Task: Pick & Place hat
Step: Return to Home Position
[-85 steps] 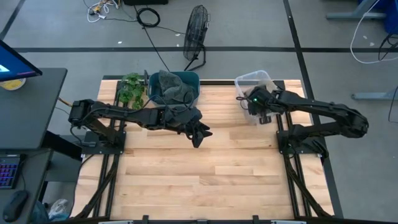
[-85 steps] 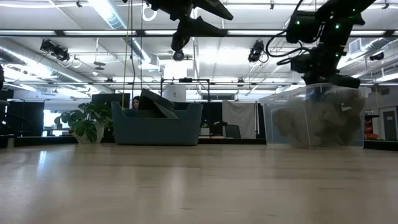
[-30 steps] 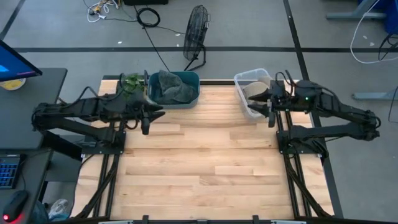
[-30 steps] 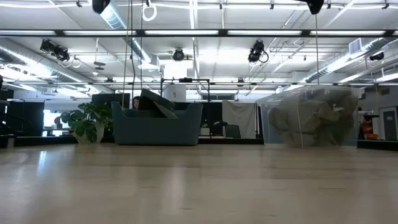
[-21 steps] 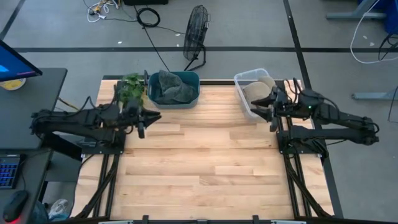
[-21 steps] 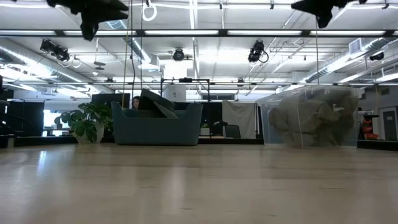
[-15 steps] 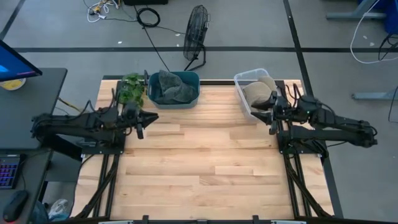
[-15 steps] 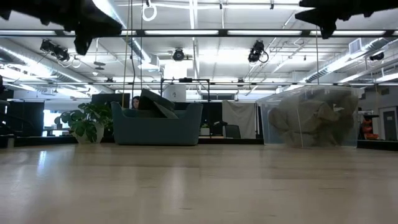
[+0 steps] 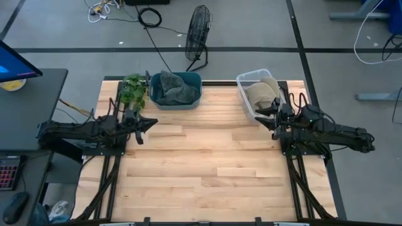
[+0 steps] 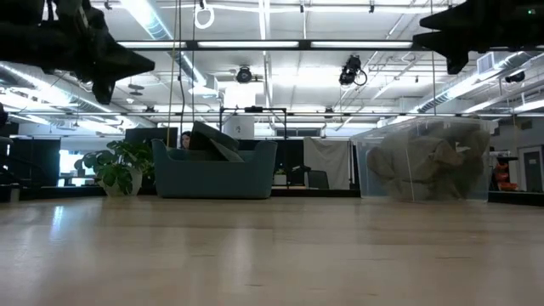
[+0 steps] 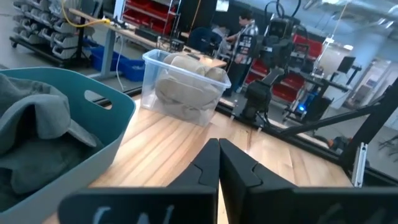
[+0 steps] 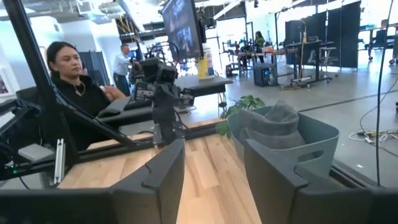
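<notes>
Two arms, one folded at each side edge of the tabletop (image 9: 201, 163). The left pincer (image 9: 148, 123) hovers near the plant (image 9: 133, 88) and the teal tub (image 9: 197, 81), its fingers pressed together, pointing in across the wood. Over on the other side, the right pincer (image 9: 264, 114) hangs just beside the clear bin (image 9: 254, 73), fingers spread and gripping nothing. And the caps (image 9: 264, 94)? They are piled inside that clear bin at the far right of the tabletop, a brownish heap against its walls. Grey cloth (image 9: 171, 88) lies bunched in the teal tub.
</notes>
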You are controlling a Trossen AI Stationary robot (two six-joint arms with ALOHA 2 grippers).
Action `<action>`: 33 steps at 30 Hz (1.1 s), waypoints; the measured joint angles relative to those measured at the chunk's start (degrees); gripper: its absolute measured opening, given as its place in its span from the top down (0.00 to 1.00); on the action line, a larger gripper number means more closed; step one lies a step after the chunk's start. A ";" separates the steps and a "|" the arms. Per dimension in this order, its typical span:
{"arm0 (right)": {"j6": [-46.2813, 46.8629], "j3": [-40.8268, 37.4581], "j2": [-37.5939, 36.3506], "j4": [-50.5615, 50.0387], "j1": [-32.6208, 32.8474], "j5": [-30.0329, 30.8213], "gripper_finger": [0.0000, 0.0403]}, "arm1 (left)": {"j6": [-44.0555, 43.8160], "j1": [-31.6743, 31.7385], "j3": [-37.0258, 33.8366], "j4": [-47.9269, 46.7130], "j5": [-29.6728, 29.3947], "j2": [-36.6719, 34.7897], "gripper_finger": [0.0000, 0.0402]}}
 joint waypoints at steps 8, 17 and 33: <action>0.55 -3.60 -5.07 0.00 0.00 0.00 0.58 | 1.31 0.00 -4.91 3.52 1.88 -4.83 0.99; 1.81 -9.17 -12.28 0.85 0.00 0.00 0.58 | 5.35 0.00 -5.22 2.91 1.96 -7.62 0.99; 2.58 -16.41 -12.39 5.97 -0.01 -0.61 0.58 | 5.29 -0.07 -5.20 1.16 1.98 -7.57 0.99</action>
